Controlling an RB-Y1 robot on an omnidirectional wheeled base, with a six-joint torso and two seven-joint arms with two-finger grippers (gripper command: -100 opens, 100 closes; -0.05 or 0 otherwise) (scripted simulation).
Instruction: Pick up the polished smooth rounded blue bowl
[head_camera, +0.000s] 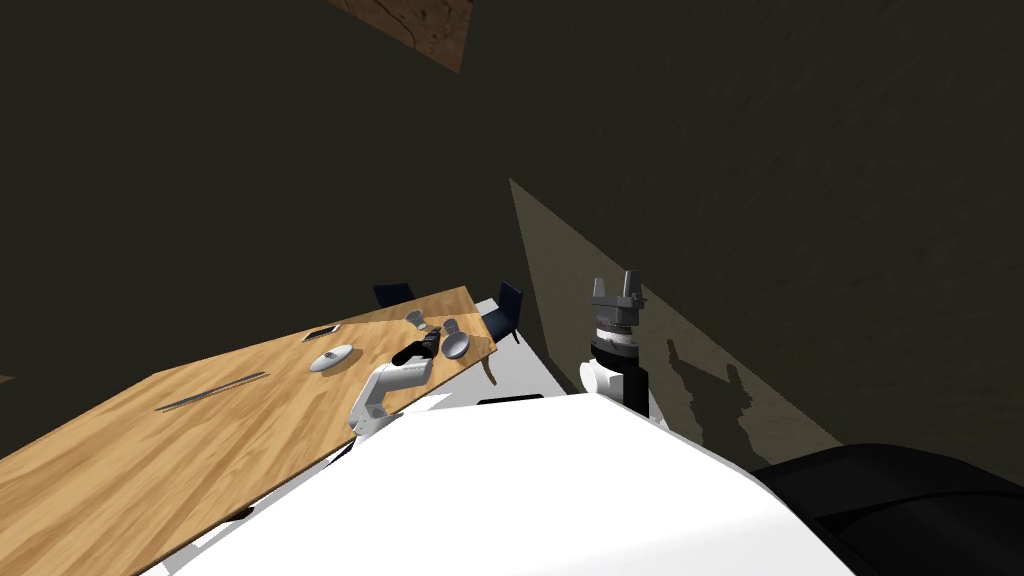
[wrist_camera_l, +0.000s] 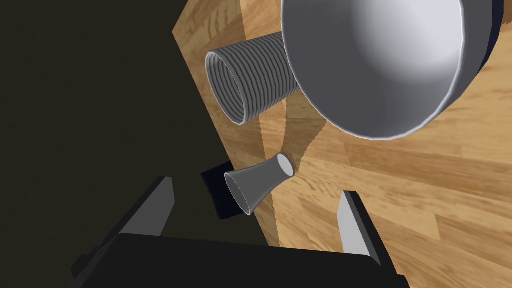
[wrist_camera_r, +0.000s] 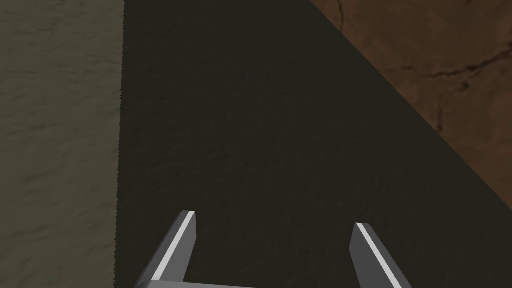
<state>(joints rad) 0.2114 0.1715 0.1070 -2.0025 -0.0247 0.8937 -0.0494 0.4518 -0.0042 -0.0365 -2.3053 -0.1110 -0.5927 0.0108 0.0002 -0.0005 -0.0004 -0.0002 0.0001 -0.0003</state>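
Reaching out over the far end of the wooden surface (head_camera: 180, 440) is the left arm, so that one's clearly the nearer of the two. The left gripper (wrist_camera_l: 256, 187) is spread wide with nothing between its blades. The bowl (wrist_camera_l: 380, 65) sits near the surface's far corner and renders as pale grey inside. There's a dark navy sliver along its outer edge that might be the blue outside, but honestly I can't tell from this angle. The key bit is that the bowl is out past the fingertips and off toward the finger (wrist_camera_l: 352, 225) that hangs over the wood, while the other finger (wrist_camera_l: 155, 205) is out beyond the surface's edge. So the gap is lined up with a little cone-shaped cup (wrist_camera_l: 260, 182) standing on its narrow end, not with the bowl's rim. A ribbed cup (wrist_camera_l: 250, 80), also upright, stands just beside the bowl, maybe touching it. Being round, the bowl has no long axis to worry about. I'd guess the gripper needs to slide sideways and forward until one blade goes inside the rim and one stays outside. The right gripper (wrist_camera_r: 275, 220) is held up well away from the surface, also spread wide and empty.
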